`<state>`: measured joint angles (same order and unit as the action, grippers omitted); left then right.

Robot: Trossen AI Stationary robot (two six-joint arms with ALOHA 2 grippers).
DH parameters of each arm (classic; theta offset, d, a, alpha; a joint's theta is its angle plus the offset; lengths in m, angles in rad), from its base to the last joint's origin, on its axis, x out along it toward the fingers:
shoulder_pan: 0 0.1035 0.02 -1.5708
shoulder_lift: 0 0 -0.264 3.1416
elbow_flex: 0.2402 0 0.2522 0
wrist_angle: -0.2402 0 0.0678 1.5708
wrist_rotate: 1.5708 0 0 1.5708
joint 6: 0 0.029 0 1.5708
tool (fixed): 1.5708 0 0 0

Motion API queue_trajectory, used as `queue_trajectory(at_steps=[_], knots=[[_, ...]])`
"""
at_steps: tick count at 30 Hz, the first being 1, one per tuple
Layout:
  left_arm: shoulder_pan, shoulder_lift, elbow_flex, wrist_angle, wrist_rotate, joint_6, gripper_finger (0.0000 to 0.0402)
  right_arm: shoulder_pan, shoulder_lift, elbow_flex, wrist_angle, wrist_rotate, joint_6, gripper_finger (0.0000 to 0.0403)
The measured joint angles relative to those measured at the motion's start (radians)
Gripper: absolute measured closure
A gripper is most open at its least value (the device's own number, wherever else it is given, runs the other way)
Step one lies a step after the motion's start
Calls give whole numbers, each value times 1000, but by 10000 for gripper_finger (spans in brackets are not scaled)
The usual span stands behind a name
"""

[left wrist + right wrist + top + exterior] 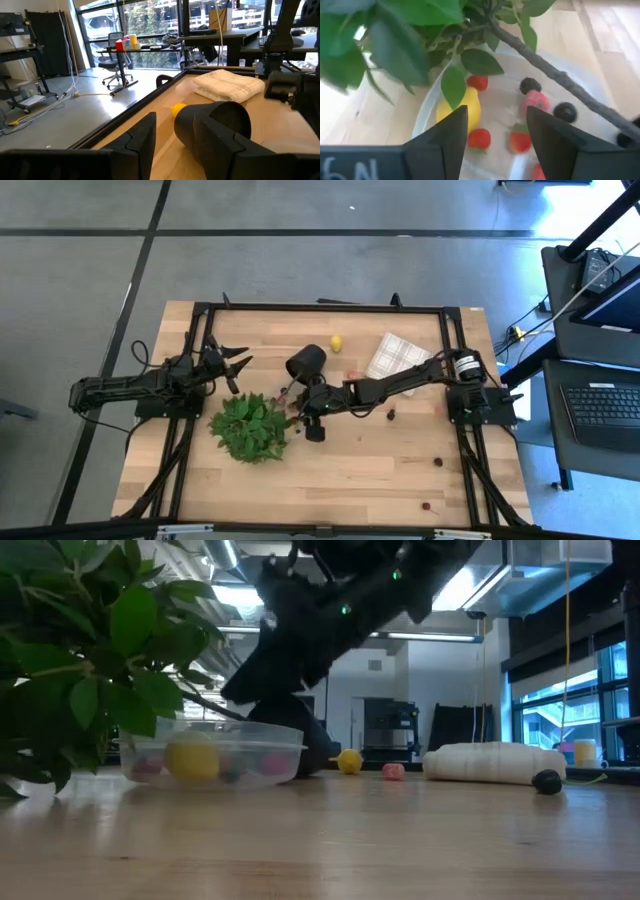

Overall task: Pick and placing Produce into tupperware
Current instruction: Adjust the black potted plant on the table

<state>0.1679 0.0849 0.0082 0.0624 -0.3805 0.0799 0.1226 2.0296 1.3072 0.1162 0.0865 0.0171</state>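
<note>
Item: shallow clear plastic tupperware, roundish, on the wooden table against the leafy green potted plant. It already held a yellow lemon-like piece, red berries, a pink one and dark ones. Left outside: a second yellow piece by the toppled black pot, and dark berries scattered rightward. Judged partly done. Right gripper hung over the container, fingers apart, nothing held. Left gripper waited at the left edge, fingers slightly parted, empty.

No clear text — only blurred marks on the right gripper; unreadable.
</note>
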Motion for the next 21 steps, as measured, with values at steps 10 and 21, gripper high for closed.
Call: queue_trajectory(at_steps=[10, 21], knots=[[0, 0, 0, 0, 0, 0, 276, -3, -50, 115, -335, 248, -257, 199], [0, 0, 0, 0, 0, 0, 276, -51, -49, 145, -396, 508, -75, 199]])
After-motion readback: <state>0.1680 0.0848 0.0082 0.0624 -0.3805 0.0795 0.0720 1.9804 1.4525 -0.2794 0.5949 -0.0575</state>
